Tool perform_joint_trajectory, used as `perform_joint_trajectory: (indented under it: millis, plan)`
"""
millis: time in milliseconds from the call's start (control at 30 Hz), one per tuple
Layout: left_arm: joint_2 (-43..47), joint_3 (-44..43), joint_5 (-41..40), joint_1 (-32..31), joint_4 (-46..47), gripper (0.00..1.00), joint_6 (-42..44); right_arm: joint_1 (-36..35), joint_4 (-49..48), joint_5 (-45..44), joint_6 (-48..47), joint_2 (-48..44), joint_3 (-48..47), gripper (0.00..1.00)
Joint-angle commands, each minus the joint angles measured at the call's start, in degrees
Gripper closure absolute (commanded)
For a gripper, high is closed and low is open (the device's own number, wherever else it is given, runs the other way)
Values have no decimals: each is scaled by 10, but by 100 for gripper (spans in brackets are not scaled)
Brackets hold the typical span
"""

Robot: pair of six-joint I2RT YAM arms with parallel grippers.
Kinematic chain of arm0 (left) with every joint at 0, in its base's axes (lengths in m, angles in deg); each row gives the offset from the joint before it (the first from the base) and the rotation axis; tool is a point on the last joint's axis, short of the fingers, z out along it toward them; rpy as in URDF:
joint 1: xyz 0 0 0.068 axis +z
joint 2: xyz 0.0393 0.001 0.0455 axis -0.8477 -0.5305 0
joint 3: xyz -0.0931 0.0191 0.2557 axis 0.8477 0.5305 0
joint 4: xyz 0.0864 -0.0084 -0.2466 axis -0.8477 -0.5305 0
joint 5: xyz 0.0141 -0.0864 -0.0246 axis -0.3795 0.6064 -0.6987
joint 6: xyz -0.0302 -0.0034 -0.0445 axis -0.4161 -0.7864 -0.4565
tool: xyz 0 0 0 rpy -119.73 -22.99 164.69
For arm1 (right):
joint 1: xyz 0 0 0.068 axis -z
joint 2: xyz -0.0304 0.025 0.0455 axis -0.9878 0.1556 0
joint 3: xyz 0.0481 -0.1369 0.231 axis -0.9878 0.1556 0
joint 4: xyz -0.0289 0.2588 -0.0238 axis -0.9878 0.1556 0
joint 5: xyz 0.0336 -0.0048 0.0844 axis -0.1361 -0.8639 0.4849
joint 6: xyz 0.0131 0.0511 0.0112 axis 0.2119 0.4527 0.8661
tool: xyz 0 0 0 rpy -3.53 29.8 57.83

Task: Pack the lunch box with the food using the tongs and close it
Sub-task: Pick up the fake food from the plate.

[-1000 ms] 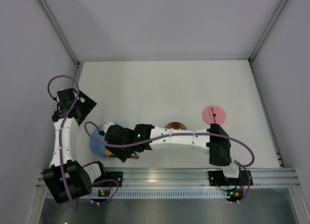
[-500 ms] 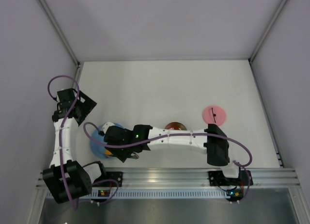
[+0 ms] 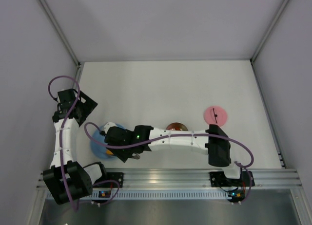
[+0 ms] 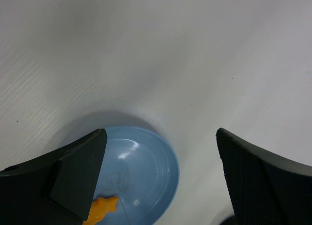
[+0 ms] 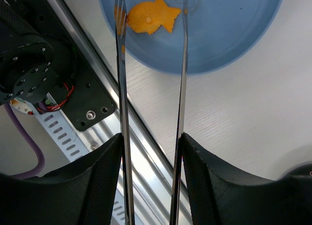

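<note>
My right gripper (image 5: pixel 152 137) is shut on the silver tongs (image 5: pixel 121 64), whose two arms run up the right wrist view with a gap between them. Their far ends straddle an orange fish-shaped piece of food (image 5: pixel 151 16) lying on the blue plate (image 5: pixel 234 35); the tips are cut off by the top of the frame. From above, the right gripper (image 3: pixel 127 149) sits at the plate's near right edge. The steel lunch box (image 3: pixel 175 126) is half hidden behind the right forearm, with something brown inside. Its pink lid (image 3: pixel 215 115) lies flat to the right. My left gripper (image 4: pixel 161 133) hangs open over bare table.
The blue plate (image 3: pixel 100 140) lies close to the left arm's base and the aluminium rail (image 3: pixel 165 176) at the table's near edge. The right forearm (image 3: pixel 180 140) stretches across the near middle of the table. Grey walls enclose the table on three sides.
The right arm has edged slightly left toward the plate with the tongs still held. The left arm has not moved.
</note>
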Motion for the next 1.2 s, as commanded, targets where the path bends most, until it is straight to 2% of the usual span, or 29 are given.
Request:
perform_joint_trajectory:
  millis: [0,1167]
  plan:
    - [7,6,5,3,25,1,-2,-11,13,-16,4,-10,4,50]
    - [9,7,7,3,27,1,-3,-7,33,-37,6,-55,28,48]
